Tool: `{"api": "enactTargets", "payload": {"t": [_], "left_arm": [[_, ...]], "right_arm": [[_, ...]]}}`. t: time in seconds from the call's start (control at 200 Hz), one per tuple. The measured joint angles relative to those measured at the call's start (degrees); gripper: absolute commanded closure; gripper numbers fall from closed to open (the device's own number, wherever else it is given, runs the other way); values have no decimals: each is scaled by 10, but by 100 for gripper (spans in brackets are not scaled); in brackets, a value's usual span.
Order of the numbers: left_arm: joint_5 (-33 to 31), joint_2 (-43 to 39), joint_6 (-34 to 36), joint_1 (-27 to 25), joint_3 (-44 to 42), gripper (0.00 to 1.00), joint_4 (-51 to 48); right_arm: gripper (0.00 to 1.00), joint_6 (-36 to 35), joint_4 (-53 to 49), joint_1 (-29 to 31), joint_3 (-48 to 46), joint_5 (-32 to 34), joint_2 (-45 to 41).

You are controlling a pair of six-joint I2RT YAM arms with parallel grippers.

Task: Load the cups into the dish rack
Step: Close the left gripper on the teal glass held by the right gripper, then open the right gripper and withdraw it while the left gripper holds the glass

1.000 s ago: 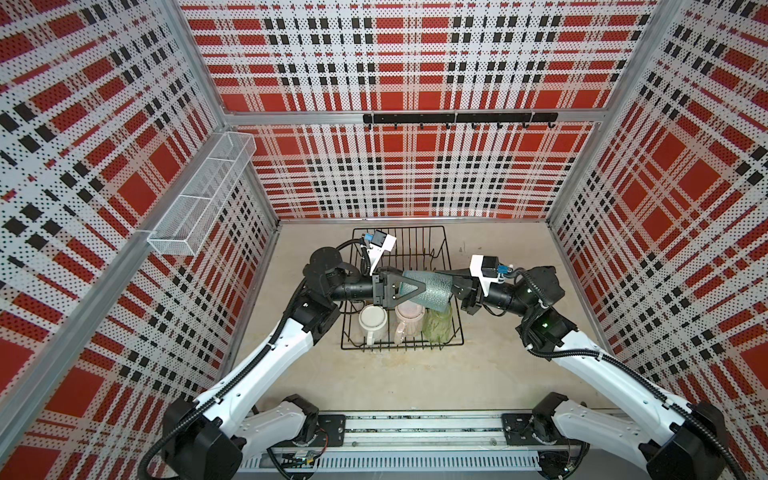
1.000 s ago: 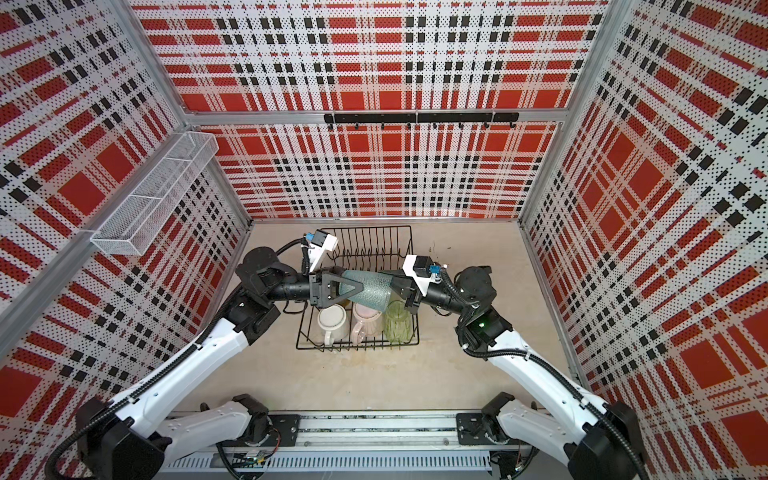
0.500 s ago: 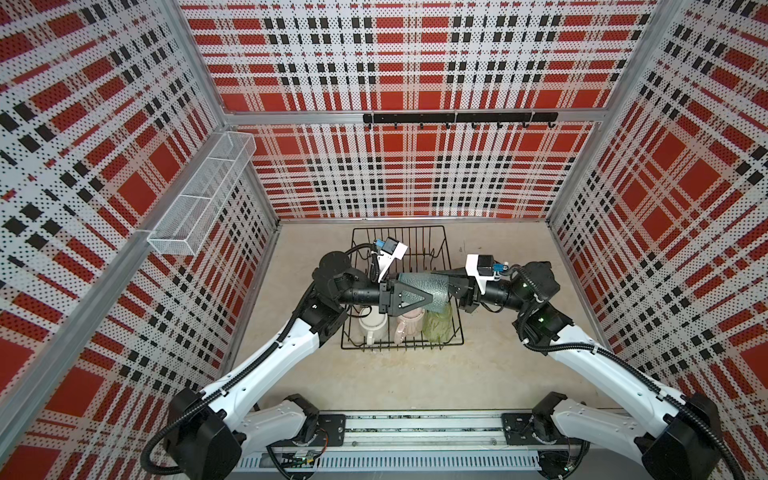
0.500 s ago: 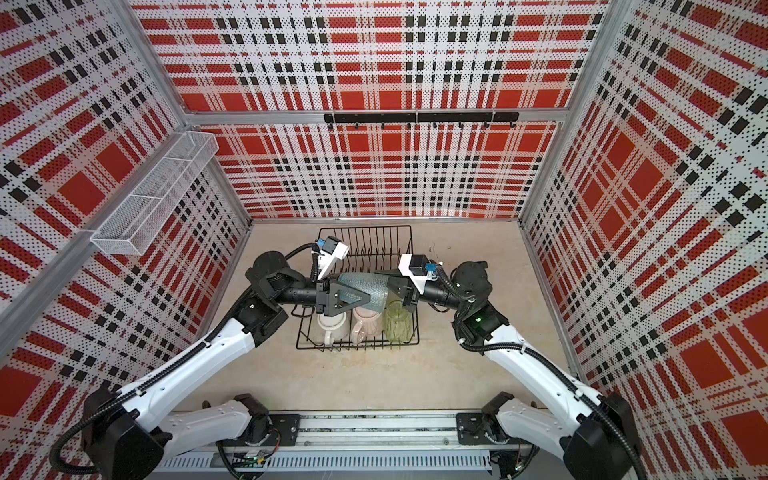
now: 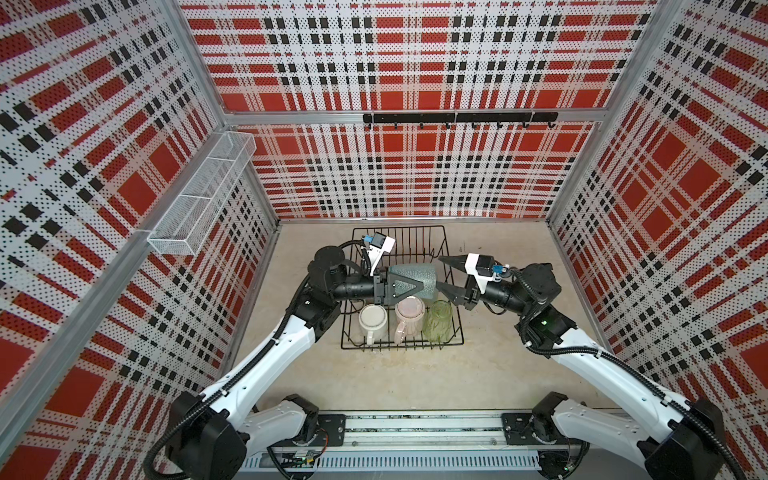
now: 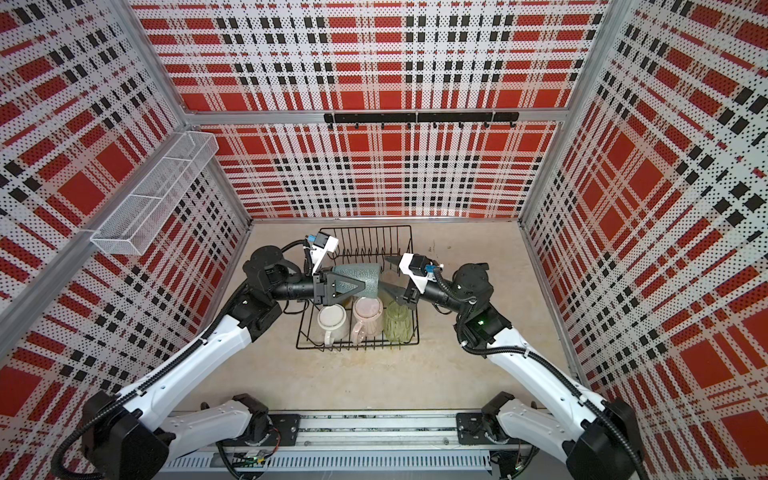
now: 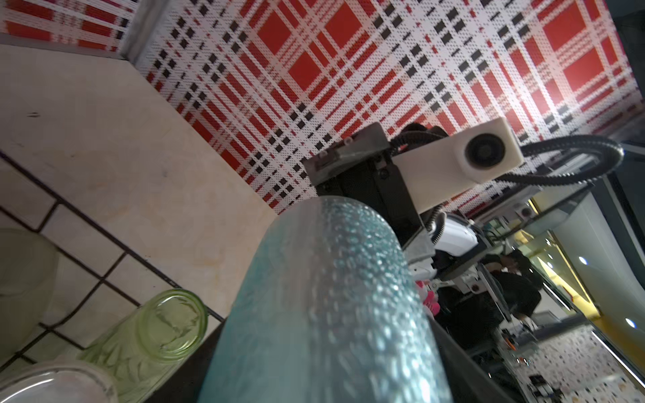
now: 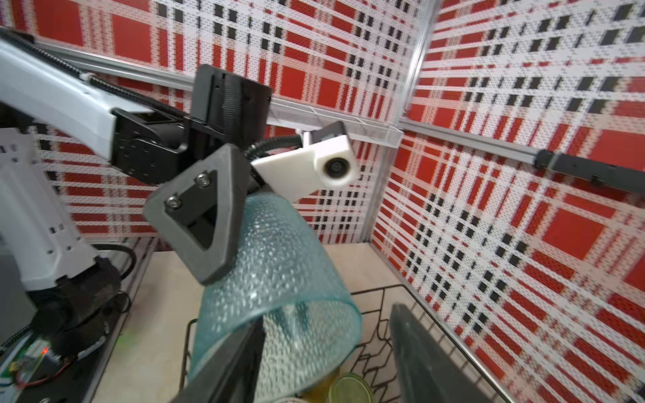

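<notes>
A teal cup [image 5: 411, 279] lies on its side in the air over the black wire dish rack [image 5: 415, 227]. My left gripper [image 5: 428, 282] is shut on its body, one finger [image 8: 202, 223] pressed on its bumpy wall. At the cup's mouth my right gripper [image 5: 441, 272] stands open. One finger [image 8: 227, 366] reaches inside the rim and the other stands apart from it. In the rack's front row stand a white mug [image 5: 372, 320], a pink mug [image 5: 409, 313] and a green cup [image 5: 438, 322]. Both top views show this, with the teal cup [image 6: 357, 276] above the rack [image 6: 365, 227].
A long white mesh shelf [image 5: 199, 195] hangs on the left wall and a black hook rail [image 5: 457, 118] on the back wall. Bare beige floor [image 5: 511, 357] surrounds the rack. The plaid walls stand close on three sides.
My left gripper moved in from the left and closed round the teal cup. My right gripper, shut on the cup's rim before, has opened.
</notes>
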Motion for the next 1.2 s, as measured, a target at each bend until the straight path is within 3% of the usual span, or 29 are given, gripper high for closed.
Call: {"api": "enactTargets", "payload": {"t": [0.045, 0.07, 0.1, 0.326, 0.481, 0.772, 1.198], "left_arm": [[-17, 1, 23, 2, 8, 28, -30], [-28, 2, 38, 3, 13, 28, -51], [-38, 2, 52, 3, 18, 28, -72], [-146, 4, 166, 11, 74, 28, -249], [-265, 9, 227, 13, 115, 28, -360], [-462, 65, 285, -40, 138, 27, -491], [-558, 144, 299, -50, 141, 29, -528]], "right_arm": [[29, -12, -5, -1, -9, 31, -10], [20, -16, -6, -1, -15, 56, -17], [18, -22, -7, -1, -22, 71, -25], [17, -52, -48, -1, -38, 198, -46], [17, -40, -89, -5, -33, 262, -21], [16, 22, -184, -50, 47, 306, 32], [16, 65, -251, -64, 75, 281, 43]]}}
